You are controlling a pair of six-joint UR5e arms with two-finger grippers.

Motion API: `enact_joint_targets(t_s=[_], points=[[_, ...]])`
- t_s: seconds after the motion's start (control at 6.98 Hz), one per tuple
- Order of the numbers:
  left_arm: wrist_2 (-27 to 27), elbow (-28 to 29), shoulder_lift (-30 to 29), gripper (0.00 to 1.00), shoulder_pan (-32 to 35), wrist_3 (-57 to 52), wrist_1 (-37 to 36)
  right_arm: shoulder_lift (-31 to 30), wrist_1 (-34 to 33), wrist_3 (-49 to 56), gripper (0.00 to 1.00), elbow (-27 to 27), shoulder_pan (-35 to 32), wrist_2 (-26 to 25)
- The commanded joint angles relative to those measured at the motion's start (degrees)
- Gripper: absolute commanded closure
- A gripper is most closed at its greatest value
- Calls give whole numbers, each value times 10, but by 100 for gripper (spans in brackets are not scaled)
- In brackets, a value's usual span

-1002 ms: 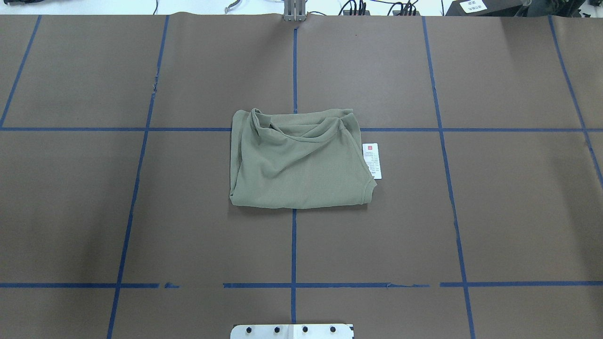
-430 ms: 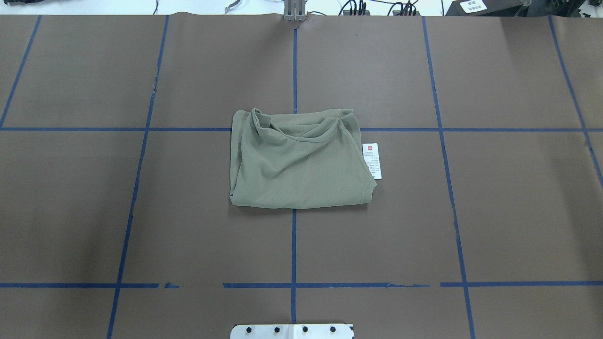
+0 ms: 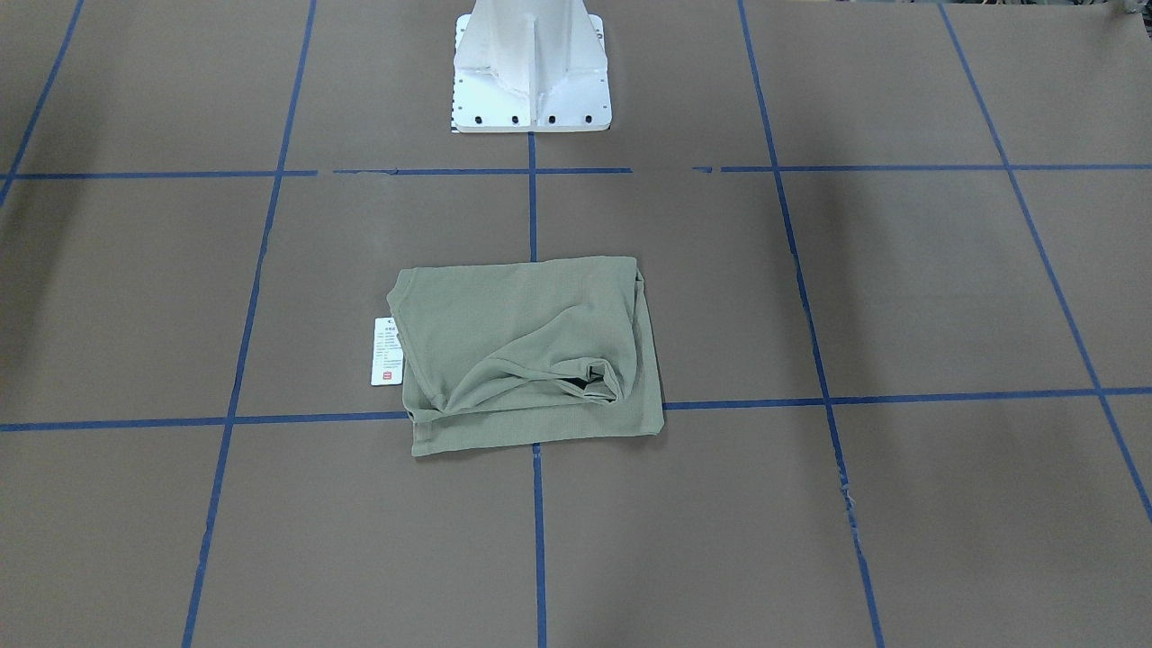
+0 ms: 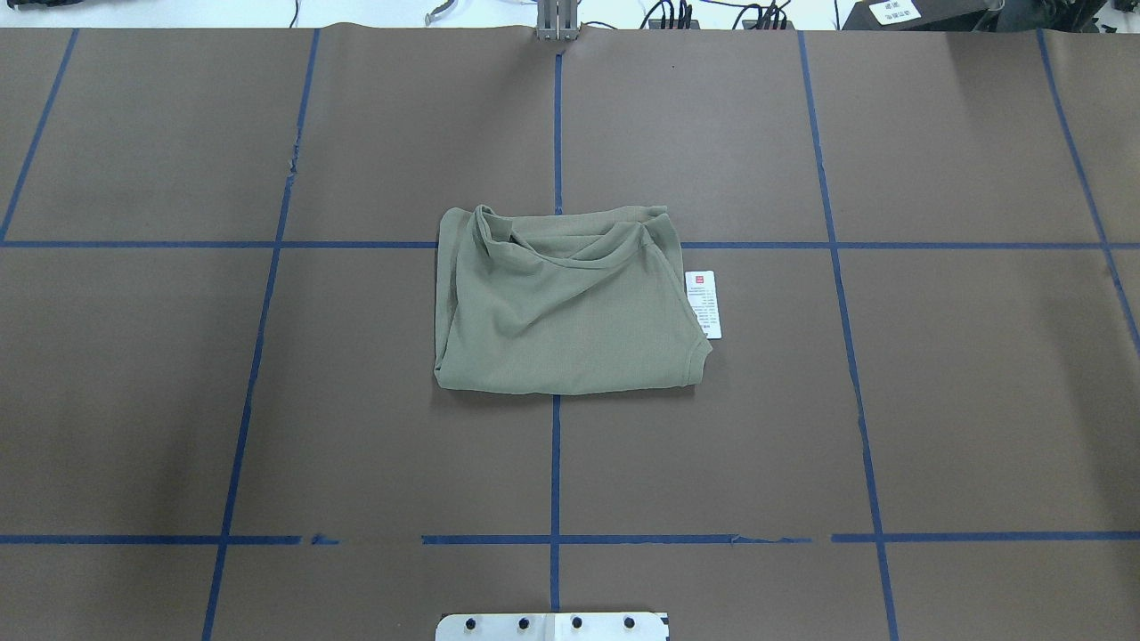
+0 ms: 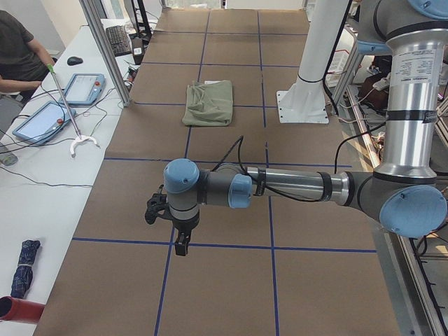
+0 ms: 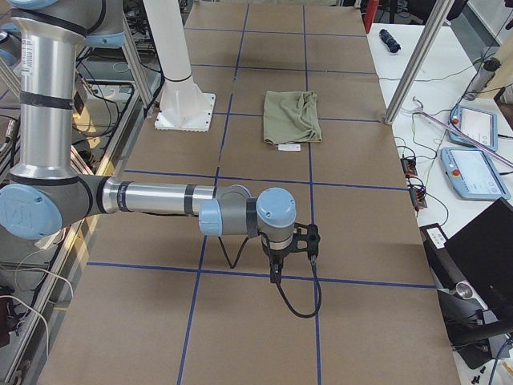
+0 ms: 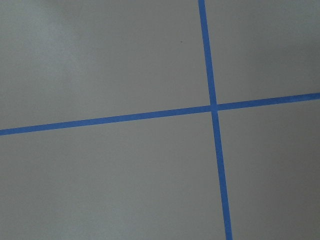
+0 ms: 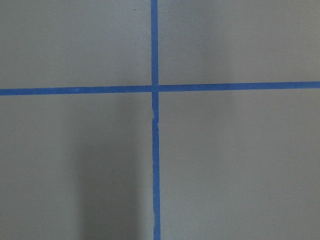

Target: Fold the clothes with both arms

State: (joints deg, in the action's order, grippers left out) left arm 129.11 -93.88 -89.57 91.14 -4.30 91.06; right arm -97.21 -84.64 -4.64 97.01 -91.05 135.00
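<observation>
One folded shirt point(image 4: 561, 312) at mid-counter point(image 4: 980, 401)

Sage-green and knit, it lies in a rough rectangle over a crossing of blue tape lines point(image 4: 555, 463). Its neckline is on the side away from the white pedestal point(image 3: 531, 63). A white hang tag point(image 4: 704, 304) lies flat against its edge on the robot's right. The left end effector point(image 5: 180, 246) and right end effector point(image 6: 275, 275) hang over bare brown paper at opposite ends, well apart from the shirt. Both are wide open.

Sage-green knit shirt point(image 4: 570, 312) showing fine ribbing, white rectangular hang tag point(image 4: 704, 304) carrying a red mark, brown paper table cover point(image 4: 267, 401) wearing a blue tape grid point(image 4: 555, 463).
</observation>
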Motion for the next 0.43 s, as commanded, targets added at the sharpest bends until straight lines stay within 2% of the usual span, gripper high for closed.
enact_joint_targets(t_s=[0.0, 0.29], points=[[0, -1, -1, 0, 0, 0, 0, 0, 0, 1, 0, 1, 0, 0], [0, 1, -3, 0, 0, -1, 0, 0, 0, 2, 0, 2, 0, 0]])
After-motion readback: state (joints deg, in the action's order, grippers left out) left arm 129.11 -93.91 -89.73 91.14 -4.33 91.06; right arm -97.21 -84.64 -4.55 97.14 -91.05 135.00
